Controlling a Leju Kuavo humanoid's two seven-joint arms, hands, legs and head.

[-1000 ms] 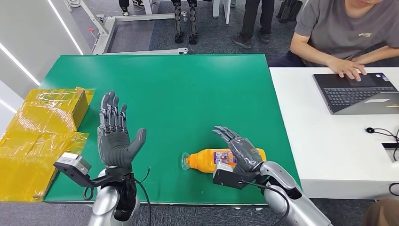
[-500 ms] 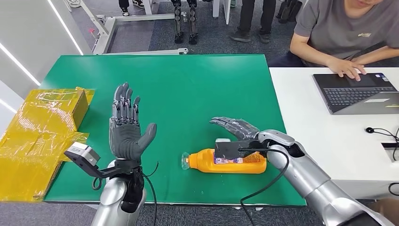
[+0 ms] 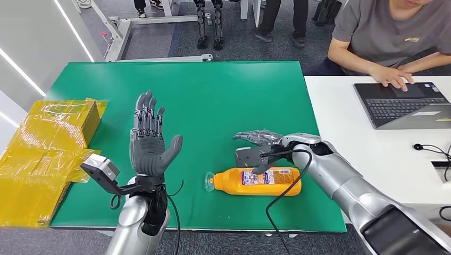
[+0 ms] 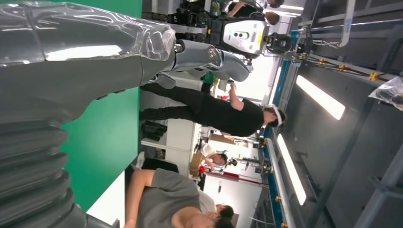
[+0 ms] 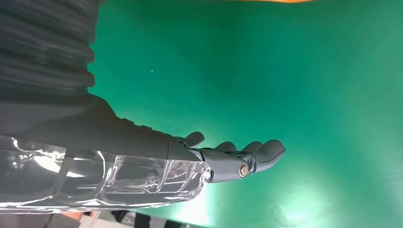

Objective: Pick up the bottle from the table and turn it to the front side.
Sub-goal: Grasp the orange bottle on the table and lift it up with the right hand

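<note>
Green table (image 3: 213, 101) — labelled orange bottle (image 3: 255, 181)

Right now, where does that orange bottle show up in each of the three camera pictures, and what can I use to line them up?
Head view: the orange bottle lies on its side near the green table's front edge, cap toward the left hand, just in front of the right hand.
Left wrist view: I can't find it.
Right wrist view: an orange sliver at the picture's very edge, probably the bottle.
Shared landmark: the green table, seen in all three.
</note>
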